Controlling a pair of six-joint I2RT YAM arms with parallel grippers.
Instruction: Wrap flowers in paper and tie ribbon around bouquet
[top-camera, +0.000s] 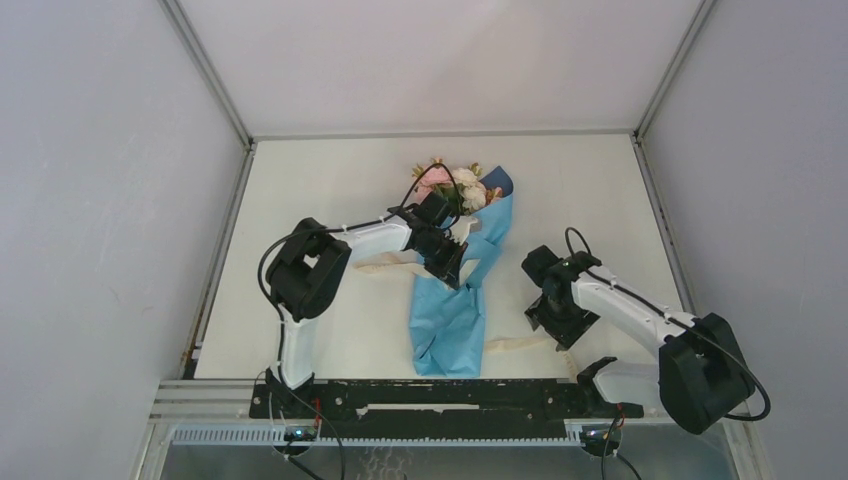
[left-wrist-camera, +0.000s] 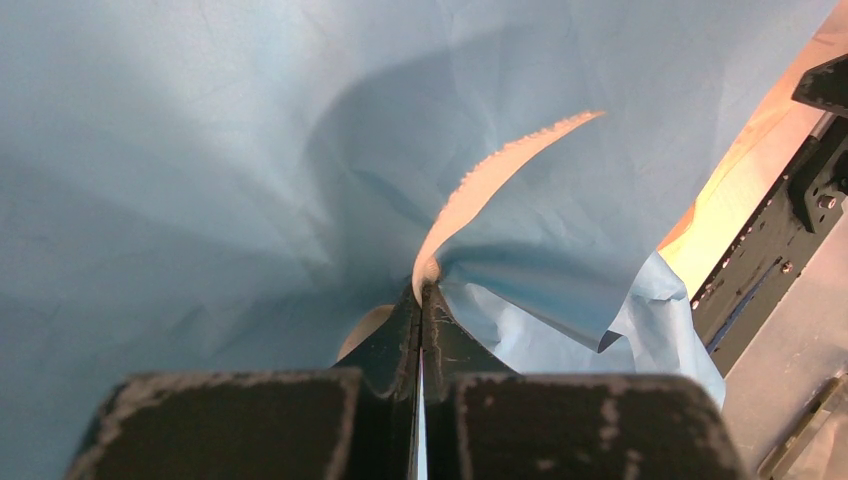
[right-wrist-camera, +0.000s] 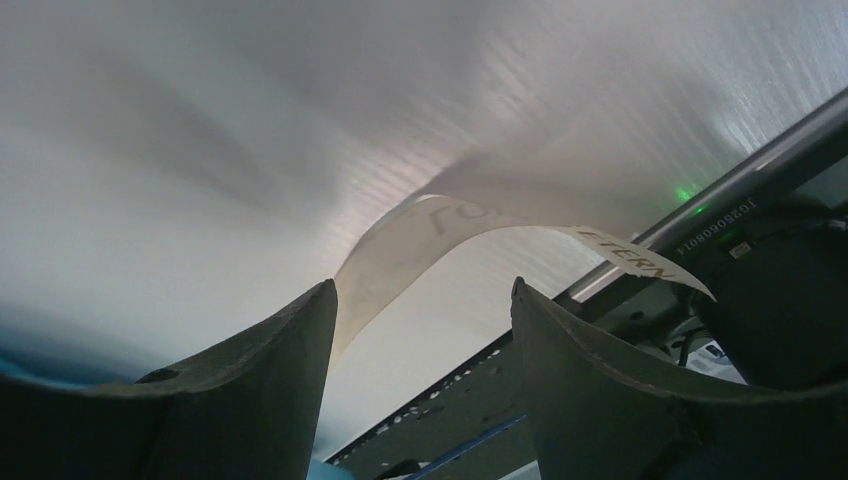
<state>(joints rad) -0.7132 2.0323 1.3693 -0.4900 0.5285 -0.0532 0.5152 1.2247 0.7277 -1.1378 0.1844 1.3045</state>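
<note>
Bouquet (top-camera: 490, 240): it lies about in the middle of the counter (top-camera: 330, 190), with the flowers (top-camera: 462, 186) at the far end and the broad tail of the paper (top-camera: 450, 335) toward the bases of the arms. The wrapping looks finished, so I judge that the work is now at the tying.
Flowers: the heads stick out of the open top of the cone. The stems are hidden inside the paper.
Ribbon (top-camera: 385, 266): one cream part lies on the counter at the left of the bouquet's waist. Another part lies at the right, near the tail. I cannot tell how it passes the bouquet between them, over or under.
Left gripper (left-wrist-camera: 420, 298): it is closed tight on the ribbon at the narrow waist of the bouquet. A zigzag-cut end curls up from its tips in front of the paper. I think it pinches there to keep this end at the place where the knot must sit.
Right gripper (right-wrist-camera: 422, 288): its jaws are wide apart, low over the counter, to the right of the bouquet. A part of the ribbon with printed letters arches between the jaws and leans on one finger, but nothing squeezes it.
Reason for the arrangement: probably one side anchors the ribbon while the other side is free to take a better hold.
Risk: the ribbon is soft and light, and it may slip out from between the open jaws before they close.
</note>
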